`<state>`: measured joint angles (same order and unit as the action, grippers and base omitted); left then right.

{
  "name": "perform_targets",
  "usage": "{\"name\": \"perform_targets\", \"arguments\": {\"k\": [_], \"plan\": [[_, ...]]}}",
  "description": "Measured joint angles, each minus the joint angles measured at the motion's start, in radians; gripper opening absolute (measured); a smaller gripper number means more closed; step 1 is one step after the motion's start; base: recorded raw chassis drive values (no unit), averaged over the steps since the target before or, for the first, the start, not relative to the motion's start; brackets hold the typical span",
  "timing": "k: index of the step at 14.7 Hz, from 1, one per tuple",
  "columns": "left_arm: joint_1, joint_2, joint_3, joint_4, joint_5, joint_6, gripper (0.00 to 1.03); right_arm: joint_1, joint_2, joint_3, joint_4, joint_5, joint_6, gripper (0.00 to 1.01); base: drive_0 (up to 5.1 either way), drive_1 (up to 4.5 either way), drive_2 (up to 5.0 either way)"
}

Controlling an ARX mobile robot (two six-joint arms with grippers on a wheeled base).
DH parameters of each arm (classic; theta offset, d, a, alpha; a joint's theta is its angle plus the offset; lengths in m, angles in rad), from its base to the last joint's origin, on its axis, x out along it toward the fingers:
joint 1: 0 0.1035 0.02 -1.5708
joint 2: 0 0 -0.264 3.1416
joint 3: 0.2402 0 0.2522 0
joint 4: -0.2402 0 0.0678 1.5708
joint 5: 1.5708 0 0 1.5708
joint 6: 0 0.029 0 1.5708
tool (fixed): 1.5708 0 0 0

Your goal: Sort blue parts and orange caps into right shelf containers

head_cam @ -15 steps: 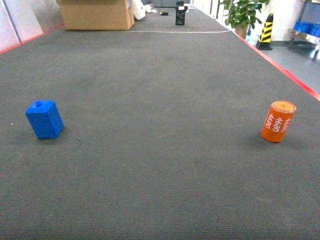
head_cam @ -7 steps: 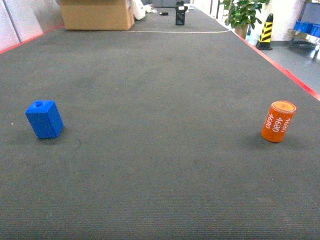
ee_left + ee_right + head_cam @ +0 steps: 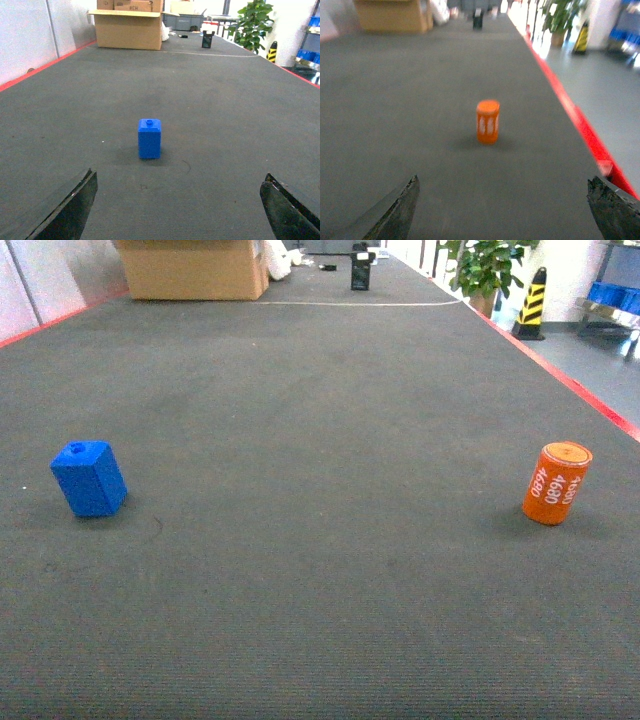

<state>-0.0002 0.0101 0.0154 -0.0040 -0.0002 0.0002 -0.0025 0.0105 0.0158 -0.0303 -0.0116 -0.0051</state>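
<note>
Jaws of the left gripper [image 3: 177, 210] gape wide, blue part [image 3: 149, 138] ahead between them; right gripper [image 3: 502, 210] likewise wide, orange cap [image 3: 488, 121] ahead.

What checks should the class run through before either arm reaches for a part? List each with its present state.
1. Left claw open and empty: ok.
2. Right claw open and empty: ok.
3. Blue part upright, centred ahead of the left claw: ok.
4. Orange cap upright, ahead of the right claw: ok, though that view is blurred.
5. Mat between each claw and its part bare: ok.
6. Shelf containers within reach: no.
</note>
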Motion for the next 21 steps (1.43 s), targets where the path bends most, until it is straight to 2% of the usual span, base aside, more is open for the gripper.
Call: {"name": "perform_targets", "arguments": {"k": [1,3,6,8,11,14,18,20,21], "plan": [[0.000,0.000,0.000,0.000,0.000,0.000,0.98,0.002,0.141,0.048,-0.083,-0.047,-0.014,0.98,0.0,0.00,0.0],[0.000,0.000,0.000,0.000,-0.002,0.000,0.98,0.101,0.471,0.089,0.149,-0.008,-0.004,0.98,0.0,0.00,0.0],[0.000,0.000,0.000,0.000,0.000,0.000,0.98,0.085,0.959,0.257,0.492,0.003,0.005,0.98,0.0,0.00,0.0],[0.000,0.000,0.000,0.000,0.000,0.000,0.98,0.066,1.262,0.412,0.605,0.005,0.003,0.98,0.0,0.00,0.0],[0.000,0.000,0.000,0.000,0.000,0.000,0.98,0.054,1.605,0.693,0.562,0.009,0.006,0.98,0.0,0.00,0.0],[0.000,0.000,0.000,0.000,-0.001,0.000,0.98,0.069,1.803,0.909,0.487,0.031,0.008,0.98,0.0,0.00,0.0],[0.000,0.000,0.000,0.000,0.000,0.000,0.98,0.075,1.989,1.110,0.390,0.055,0.017,0.98,0.0,0.00,0.0],[0.000,0.000,0.000,0.000,0.000,0.000,0.98,0.076,2.063,1.147,0.380,0.075,0.020,0.98,0.0,0.00,0.0],[0.000,0.000,0.000,0.000,-0.001,0.000,0.98,0.081,2.098,1.151,0.384,0.091,0.019,0.91,0.0,0.00,0.0]]}}
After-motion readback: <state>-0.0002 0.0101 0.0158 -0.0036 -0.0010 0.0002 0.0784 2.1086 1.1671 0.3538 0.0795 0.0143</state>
